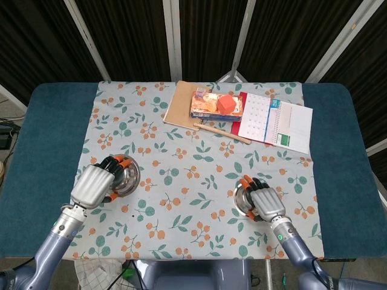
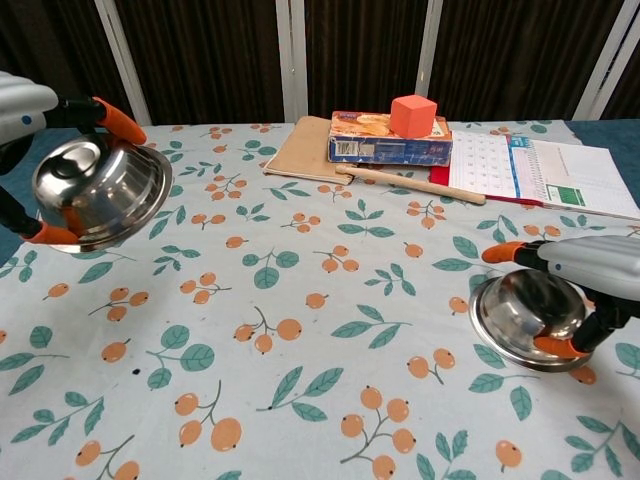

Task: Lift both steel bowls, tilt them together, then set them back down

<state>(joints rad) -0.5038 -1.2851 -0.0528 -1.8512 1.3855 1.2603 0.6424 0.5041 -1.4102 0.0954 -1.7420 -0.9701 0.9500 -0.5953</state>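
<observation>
both hands are curled and gripping — left hand (image 1: 95,184) raised, right hand (image 1: 263,202) low over the table.

Shiny silver bowls (image 2: 100,190), orange-berry leaf-print tablecloth (image 2: 300,290), orange cube (image 2: 413,115), teal table (image 1: 42,139)

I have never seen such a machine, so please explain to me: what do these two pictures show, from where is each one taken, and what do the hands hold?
This is a robot with two arms, each ending in a grey hand with orange fingertips. One picture looks down from its head, the other looks forward from its chest.

The table wears a flowered tablecloth. At the far edge lie a brown board, a printed box carrying an orange cube, a wooden stick and a spiral calendar.

The left hand holds a shiny steel bowl raised and tilted. The right hand grips the second steel bowl, which sits low, at or just above the cloth.
</observation>
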